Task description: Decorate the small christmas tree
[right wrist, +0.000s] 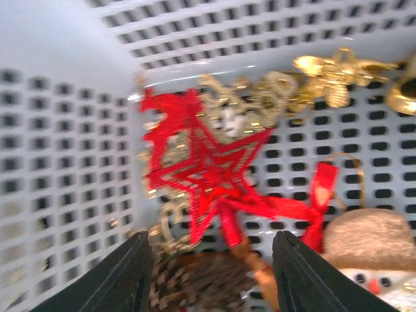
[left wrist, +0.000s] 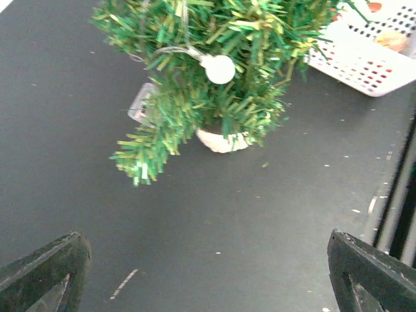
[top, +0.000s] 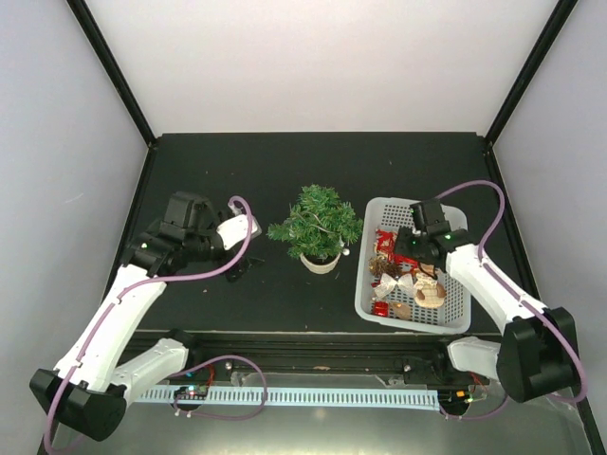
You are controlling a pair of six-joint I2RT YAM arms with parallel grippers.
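Note:
The small christmas tree [top: 318, 220] stands mid-table in its cream pot [top: 320, 262]; the left wrist view shows the tree [left wrist: 214, 39] close ahead with a white ball [left wrist: 220, 68] hanging on it. My left gripper [top: 245, 226] hovers left of the tree, open and empty [left wrist: 208, 273]. My right gripper [top: 403, 245] is down inside the white basket [top: 379, 213], open [right wrist: 211, 266]. A pine cone [right wrist: 201, 279] lies low between its fingers, and a red star ornament [right wrist: 208, 169] lies just ahead of them.
The basket wall [right wrist: 65, 162] is close on the right gripper's left. Gold ornaments [right wrist: 331, 71], a red ribbon [right wrist: 318, 195] and a tan-hatted figure [right wrist: 370, 247] crowd the basket. A clear plastic piece [left wrist: 140, 107] lies behind the tree. A black rail [top: 313, 351] runs along the near edge.

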